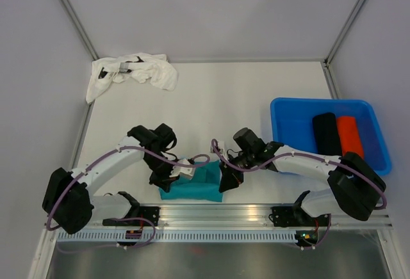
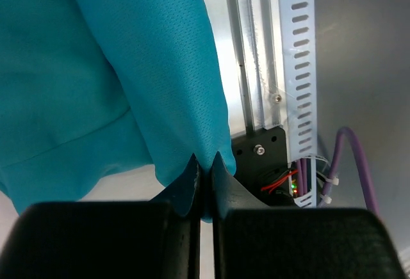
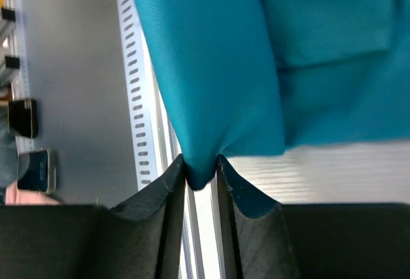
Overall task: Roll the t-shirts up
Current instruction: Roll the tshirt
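Teal t-shirt (image 1: 195, 186) slung between both sets of fingers, pinched at each end!
Left gripper (image 2: 205, 164) clamps one corner tight and right gripper (image 3: 202, 167) nips a fold opposite, likely to keep the cloth taut for rolling. Far beyond the fingers lie a crumpled white t-shirt (image 1: 134, 74) and a blue tub (image 1: 282, 106) holding the black (image 1: 325, 133) and orange-red (image 1: 350, 136) rolls, none in the way.

Left arm (image 1: 106, 164), right arm (image 1: 304, 160): white links, black joints, purple cables (image 1: 192, 161) (looped).
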`<state>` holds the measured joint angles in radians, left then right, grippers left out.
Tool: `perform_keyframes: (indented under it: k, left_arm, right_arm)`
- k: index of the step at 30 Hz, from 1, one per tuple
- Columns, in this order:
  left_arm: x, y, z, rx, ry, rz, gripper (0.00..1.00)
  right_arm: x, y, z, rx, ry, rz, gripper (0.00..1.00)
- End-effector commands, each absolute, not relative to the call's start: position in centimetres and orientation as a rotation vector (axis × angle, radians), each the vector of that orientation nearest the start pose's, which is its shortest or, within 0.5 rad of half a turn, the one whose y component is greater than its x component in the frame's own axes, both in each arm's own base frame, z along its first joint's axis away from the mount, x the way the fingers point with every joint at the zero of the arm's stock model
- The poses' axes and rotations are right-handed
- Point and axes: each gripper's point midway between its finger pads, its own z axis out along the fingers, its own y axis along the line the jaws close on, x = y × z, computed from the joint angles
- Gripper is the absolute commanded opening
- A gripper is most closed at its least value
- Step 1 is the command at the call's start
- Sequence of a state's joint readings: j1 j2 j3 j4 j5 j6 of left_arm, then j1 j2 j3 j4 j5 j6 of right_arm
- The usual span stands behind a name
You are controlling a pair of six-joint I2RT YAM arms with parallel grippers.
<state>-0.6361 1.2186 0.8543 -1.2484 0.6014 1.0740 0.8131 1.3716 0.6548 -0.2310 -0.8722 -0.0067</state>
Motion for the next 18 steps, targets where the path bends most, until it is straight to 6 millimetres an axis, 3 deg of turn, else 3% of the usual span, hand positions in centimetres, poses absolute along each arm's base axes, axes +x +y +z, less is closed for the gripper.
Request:
perform_keyframes:
  k: [1,3,5,7,8,9,14,15,18]
  left_arm:
    - [7.1,-14.4,9.5,-2.286,-1.928,1.116,0.02]
    - [7.8,-14.7,9.4,-2.271,-1.932,1.162,0.02]
    - [8.6,-15.2,9.5,-2.281,-1.947,1.198,0.02]
    - [9.1,-15.4,9.4,-2.262,-1.951,1.228,0.02]
    - [9.4,-15.5,9.4,-2.247,-1.966,1.258,0.02]
    - [9.4,-15.5,9.3,-2.224,-1.965,1.281,0.02]
    - [9.6,-14.7,8.6,-2.166,-1.990,1.352,0.02]
    - [9.5,-14.6,8.5,-2.155,-1.994,1.360,0.02]
    - [9.8,-14.7,8.6,-2.134,-2.017,1.397,0.02]
  right_arm:
    - [11.6,29.5,9.2,-1.289,2.142,1.355,0.35]
    - [13.4,29.7,8.9,-1.251,2.134,1.269,0.41]
    - [13.5,29.7,8.8,-1.235,2.124,1.253,0.50]
    - [13.7,30.0,9.6,-1.213,2.044,1.260,0.52]
    - [14.0,30.3,10.9,-1.192,1.972,1.263,0.60]
    - [14.0,30.0,10.4,-1.177,1.978,1.223,0.62]
    - [13.2,30.0,11.3,-1.147,1.882,1.188,0.64]
    - [12.8,29.4,10.1,-1.138,1.907,1.181,0.64]
    - [12.4,29.2,8.8,-1.075,1.914,1.213,0.64]
